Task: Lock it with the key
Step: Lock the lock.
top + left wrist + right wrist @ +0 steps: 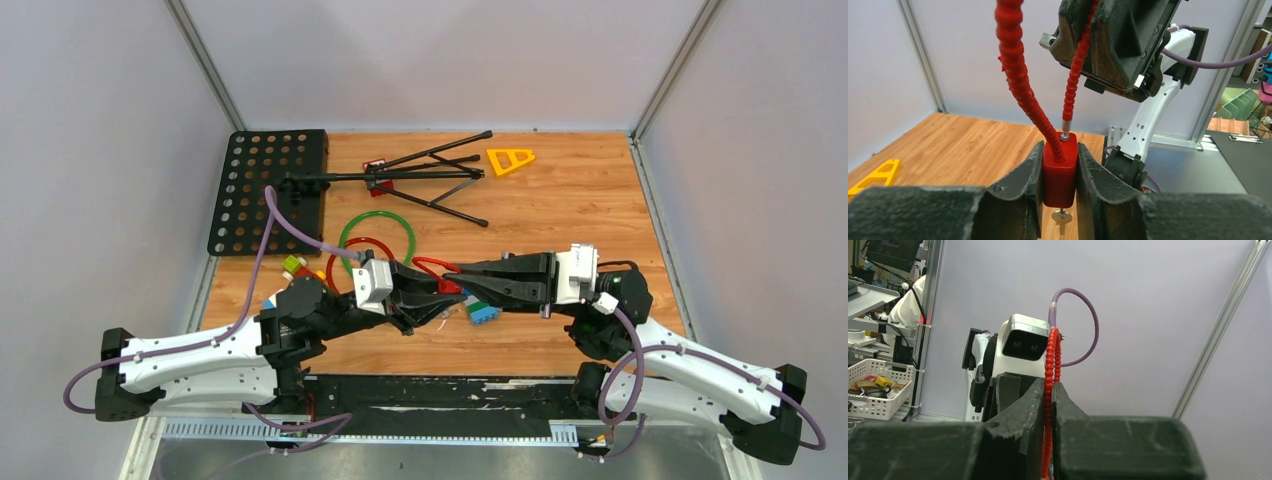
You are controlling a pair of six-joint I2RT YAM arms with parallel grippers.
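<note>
The cable lock's red lock body [1060,172] is held up off the wooden table [580,220], on the arms' side of the folded black music stand [330,177] and about level with that stand's tripod end; the left gripper [1059,150] has it clamped squarely between its two fingers, the jaws only as far apart as the body is wide; a small silver key [1062,220] pokes out of the underside of the body, below the fingers.

The ribbed red cable [1018,70] arches up out of the top of the body and curves back down, and its metal end meets the body's top face; I cannot tell if it is pushed home; the right gripper [1049,387] comes in from the opposite side and pinches the cable's thinner run, jaws all but closed with just the cable between them.

On the arms' side of the music stand lie a green ring [378,213] and a red ring [362,240], overlapping; a yellow triangle [497,158] sits just beside the stand's legs, on their right.
</note>
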